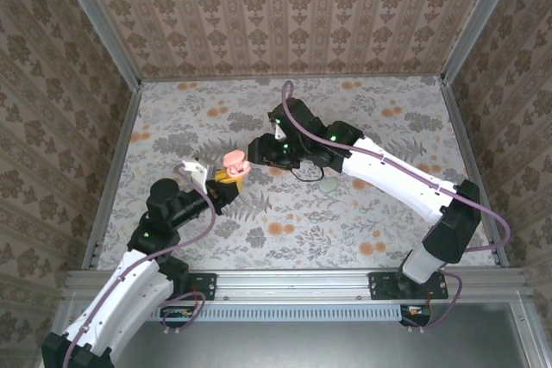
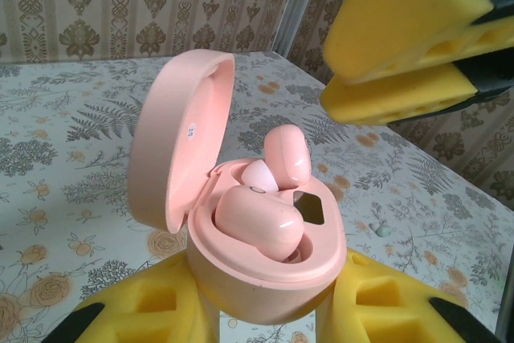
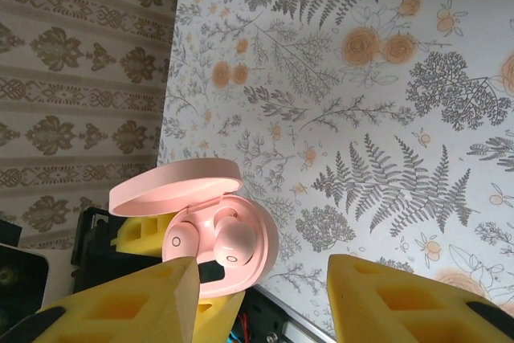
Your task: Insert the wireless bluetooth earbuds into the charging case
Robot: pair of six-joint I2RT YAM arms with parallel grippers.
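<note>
My left gripper [image 1: 222,180] is shut on a pink charging case [image 2: 265,275], holding it above the table with its lid [image 2: 181,142] hinged open. Two pink earbuds are in the case: one [image 2: 257,222] lies in the near socket and the other [image 2: 287,157] stands tilted up in the far socket. In the right wrist view the case [image 3: 261,242] and both earbuds [image 3: 183,238] [image 3: 233,248] sit to the left of the gap. My right gripper [image 3: 263,279] is open with nothing between its yellow pads [image 2: 409,38], which hover above and to the right of the case.
A small pale green object [image 1: 329,185] lies on the floral table under the right arm, beside a black cable loop [image 1: 302,174]. Aluminium rails [image 1: 112,170] and wallpapered walls enclose the table.
</note>
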